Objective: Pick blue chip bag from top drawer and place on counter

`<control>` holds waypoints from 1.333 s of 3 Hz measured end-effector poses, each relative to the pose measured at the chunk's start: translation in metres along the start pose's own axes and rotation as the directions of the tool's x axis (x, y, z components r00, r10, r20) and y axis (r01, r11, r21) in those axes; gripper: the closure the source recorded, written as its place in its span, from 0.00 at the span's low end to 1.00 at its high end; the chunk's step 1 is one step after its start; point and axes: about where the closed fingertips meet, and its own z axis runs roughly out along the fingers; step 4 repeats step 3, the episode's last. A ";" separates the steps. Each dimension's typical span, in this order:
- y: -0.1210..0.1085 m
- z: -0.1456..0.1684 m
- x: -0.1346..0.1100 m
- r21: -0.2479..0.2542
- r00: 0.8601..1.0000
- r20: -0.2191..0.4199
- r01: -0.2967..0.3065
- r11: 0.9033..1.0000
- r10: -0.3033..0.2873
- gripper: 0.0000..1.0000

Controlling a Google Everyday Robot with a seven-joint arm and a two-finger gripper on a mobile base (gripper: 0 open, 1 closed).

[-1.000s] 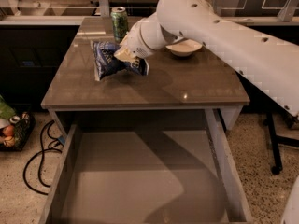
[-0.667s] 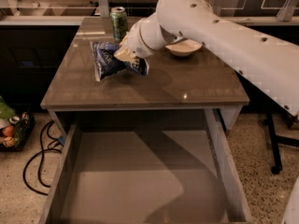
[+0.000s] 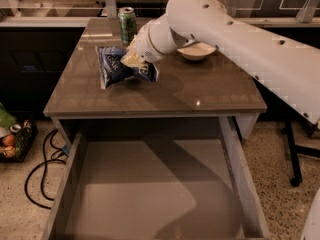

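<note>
The blue chip bag (image 3: 111, 64) lies crumpled on the left middle of the counter (image 3: 190, 91). My gripper (image 3: 134, 60) sits right on the bag's right half, at the end of the big white arm that reaches in from the right. It is opening on the bag, which rests on the counter top. The top drawer (image 3: 150, 194) is pulled wide open below the counter's front edge, and its flat bottom is bare.
A green can (image 3: 127, 25) stands at the counter's back left, just behind the bag. A white bowl (image 3: 196, 51) sits behind the arm. Black cables (image 3: 37, 174) and a basket of items (image 3: 10, 139) lie on the floor at left. A dark stand leg (image 3: 292, 154) is at right.
</note>
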 end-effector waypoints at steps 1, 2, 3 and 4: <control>0.001 0.002 -0.001 -0.003 1.000 0.000 0.001 1.000 -0.001 0.12; 0.002 0.003 -0.001 -0.006 1.000 0.001 0.002 1.000 -0.002 0.00; 0.002 0.003 -0.001 -0.006 1.000 0.001 0.002 1.000 -0.002 0.00; 0.002 0.003 -0.001 -0.006 1.000 0.001 0.002 1.000 -0.002 0.00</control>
